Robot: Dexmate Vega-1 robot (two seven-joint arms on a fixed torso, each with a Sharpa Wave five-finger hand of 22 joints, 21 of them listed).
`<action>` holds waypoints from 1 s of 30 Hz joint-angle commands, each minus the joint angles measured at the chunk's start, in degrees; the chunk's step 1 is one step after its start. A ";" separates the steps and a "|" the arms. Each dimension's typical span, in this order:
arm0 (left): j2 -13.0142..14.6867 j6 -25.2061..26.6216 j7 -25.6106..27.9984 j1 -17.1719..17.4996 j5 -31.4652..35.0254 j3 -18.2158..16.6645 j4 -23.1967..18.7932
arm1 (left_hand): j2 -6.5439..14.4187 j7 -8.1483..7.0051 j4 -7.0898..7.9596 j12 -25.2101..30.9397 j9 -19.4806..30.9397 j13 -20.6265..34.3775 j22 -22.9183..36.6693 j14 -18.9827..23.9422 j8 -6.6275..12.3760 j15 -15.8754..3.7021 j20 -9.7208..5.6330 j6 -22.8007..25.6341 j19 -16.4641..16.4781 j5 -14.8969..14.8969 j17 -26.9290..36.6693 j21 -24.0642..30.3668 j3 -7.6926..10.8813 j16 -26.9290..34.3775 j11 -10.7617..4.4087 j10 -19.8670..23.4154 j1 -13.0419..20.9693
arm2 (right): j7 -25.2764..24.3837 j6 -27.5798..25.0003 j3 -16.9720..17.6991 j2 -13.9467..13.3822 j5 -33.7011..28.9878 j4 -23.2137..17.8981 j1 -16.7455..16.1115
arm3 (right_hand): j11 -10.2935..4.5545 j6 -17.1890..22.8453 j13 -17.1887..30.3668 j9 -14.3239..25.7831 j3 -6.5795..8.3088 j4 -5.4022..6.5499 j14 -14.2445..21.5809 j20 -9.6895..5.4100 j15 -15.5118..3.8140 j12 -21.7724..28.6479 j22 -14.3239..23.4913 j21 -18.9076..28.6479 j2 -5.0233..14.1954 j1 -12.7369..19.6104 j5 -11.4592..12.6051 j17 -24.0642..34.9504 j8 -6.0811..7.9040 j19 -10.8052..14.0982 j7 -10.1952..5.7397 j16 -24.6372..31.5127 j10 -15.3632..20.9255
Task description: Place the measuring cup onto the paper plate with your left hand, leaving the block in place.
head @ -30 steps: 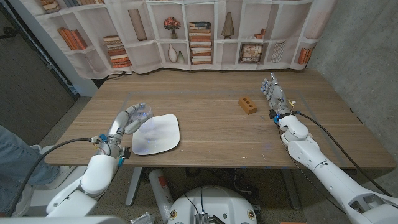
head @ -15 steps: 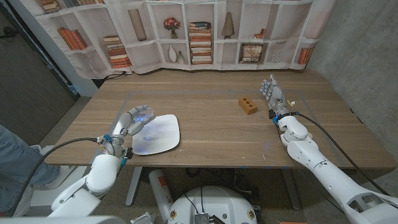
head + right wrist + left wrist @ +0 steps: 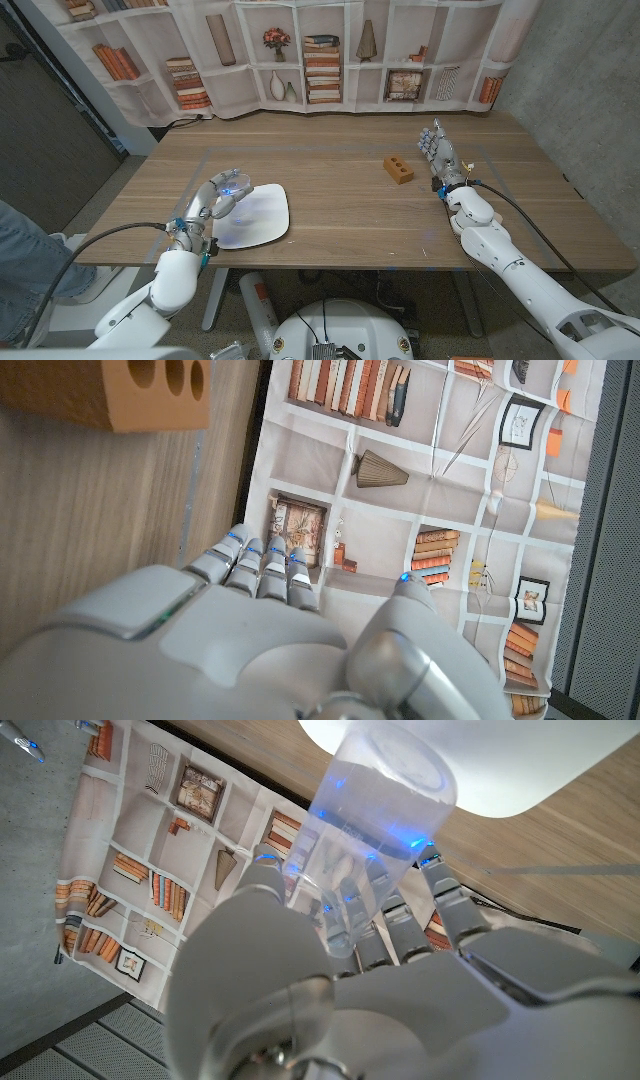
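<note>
My left hand [image 3: 214,195] grips a clear plastic measuring cup [image 3: 234,183] at the left edge of the white paper plate [image 3: 256,214], on the table's near left. In the left wrist view the cup [image 3: 373,795] is held in my fingers [image 3: 352,910], its base toward the plate [image 3: 520,770]. An orange wooden block [image 3: 398,168] with holes in it lies right of the table's middle. My right hand [image 3: 440,153] stands on its edge, fingers apart, just right of the block [image 3: 120,392], holding nothing.
A bookshelf-print curtain [image 3: 300,50] hangs behind the far edge of the table [image 3: 340,230]. At the left edge of the head view shows a person's knee in jeans [image 3: 20,250].
My left hand has barely moved, still holding the cup at the plate's left edge. The right hand and the block have stayed still.
</note>
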 commanded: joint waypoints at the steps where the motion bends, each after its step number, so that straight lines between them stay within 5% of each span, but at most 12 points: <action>1: -0.71 -2.25 3.75 -1.83 2.19 3.56 2.77 | 0.58 -0.16 0.06 -0.16 0.03 0.19 0.20 -0.24 -0.22 -0.12 0.02 0.39 -0.37 0.41 -0.02 -0.39 0.61 -0.35 -0.64 0.22 0.13 | 0.09 0.35 0.12 -0.08 0.10 -0.32 -0.58 | -0.09 0.59 0.23 0.11 -0.21 -0.08 0.50 0.02 -0.15 -0.15 0.33 0.27 0.71 0.06 -0.27 0.19 0.10 0.40 0.04 0.07 0.52; 30: 0.05 -3.15 5.70 -2.04 0.72 6.22 4.17 | 0.69 -0.35 -0.05 -0.45 -0.04 0.34 0.26 -1.66 -0.35 0.20 -0.02 0.56 -1.91 0.54 -0.05 -1.14 0.99 -0.83 -0.53 0.13 -0.08 | 0.19 -0.57 0.18 -0.98 0.23 -1.24 -1.32 | -0.08 0.54 0.24 0.11 -0.32 -0.14 0.56 -0.01 -0.09 -0.18 0.33 0.26 0.77 0.09 -0.31 0.19 0.05 0.41 0.06 0.06 0.59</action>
